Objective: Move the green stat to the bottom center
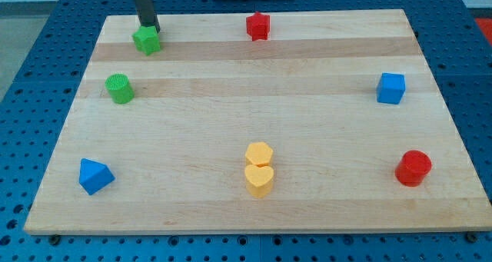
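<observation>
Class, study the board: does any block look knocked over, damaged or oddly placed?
Nothing looks damaged or toppled. The only unusual thing is the two yellow blocks at bottom centre, touching while every other block stands alone. My tip rests against the green star at top left.

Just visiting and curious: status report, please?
My tip at the green star's top edge, view's top left. Star not yet moved. Two yellow blocks occupy bottom center.

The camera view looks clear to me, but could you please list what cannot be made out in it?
- My tip: whether it touches the green star just below it cannot be told.
- The rod's upper part: cut off by the view's top.
- The two yellow blocks: the near one hides where they meet.
</observation>
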{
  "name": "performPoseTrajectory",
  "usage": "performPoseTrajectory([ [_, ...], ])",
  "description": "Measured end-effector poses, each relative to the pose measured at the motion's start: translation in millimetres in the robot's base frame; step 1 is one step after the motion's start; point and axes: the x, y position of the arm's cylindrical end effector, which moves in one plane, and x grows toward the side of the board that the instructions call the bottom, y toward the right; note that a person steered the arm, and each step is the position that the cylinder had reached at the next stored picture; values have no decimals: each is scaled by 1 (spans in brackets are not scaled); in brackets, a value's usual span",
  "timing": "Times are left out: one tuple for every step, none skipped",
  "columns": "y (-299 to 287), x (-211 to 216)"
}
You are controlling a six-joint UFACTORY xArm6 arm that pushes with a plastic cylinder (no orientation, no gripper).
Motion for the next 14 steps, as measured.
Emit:
performPoseTrajectory([
  [-1,23],
  [-3,43],
  [-21,58],
  [-34,66],
  [-34,66],
  [-22,77],
  [-3,91],
  [2,99],
  [-6,108],
  [-16,116],
  [-17,131],
  [-17,146],
  [-14,162],
  [6,179],
])
